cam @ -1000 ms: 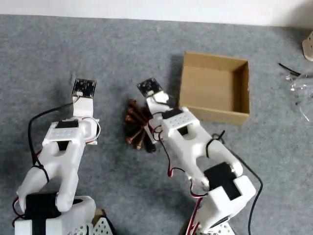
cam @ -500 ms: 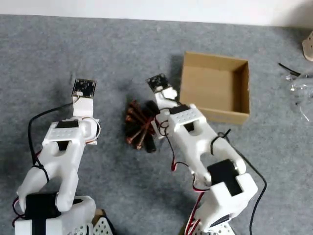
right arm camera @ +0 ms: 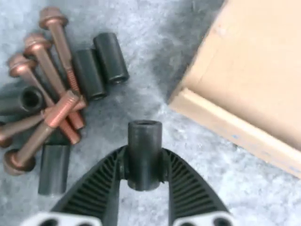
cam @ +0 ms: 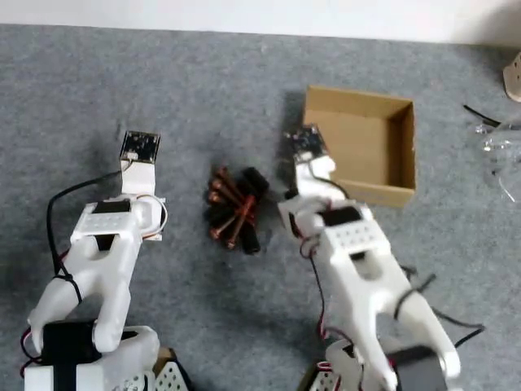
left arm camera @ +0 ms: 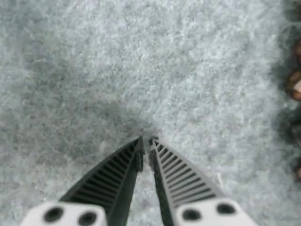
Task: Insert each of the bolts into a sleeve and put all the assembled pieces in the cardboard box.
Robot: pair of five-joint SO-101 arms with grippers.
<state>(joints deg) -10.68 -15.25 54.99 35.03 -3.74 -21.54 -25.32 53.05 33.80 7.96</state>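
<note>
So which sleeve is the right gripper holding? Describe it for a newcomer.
Start at the cardboard box. Beside its corner nearest the pile of bolts and sleeves is the right gripper, shut on one black sleeve. Unlike the other sleeves, lying among the copper bolts, it is held apart from the pile.

Bolts (cam: 229,200) and sleeves (cam: 255,181) lie heaped together at the middle of the table (cam: 163,81), with the cardboard box (cam: 362,192) to their right and slightly farther back. The right gripper (right arm camera: 143,161), closed around one held sleeve (right arm camera: 144,140), sits between the heap and the box, near the box's front left corner. The left gripper (left arm camera: 146,142) hangs over bare table to the left of the heap.
</note>
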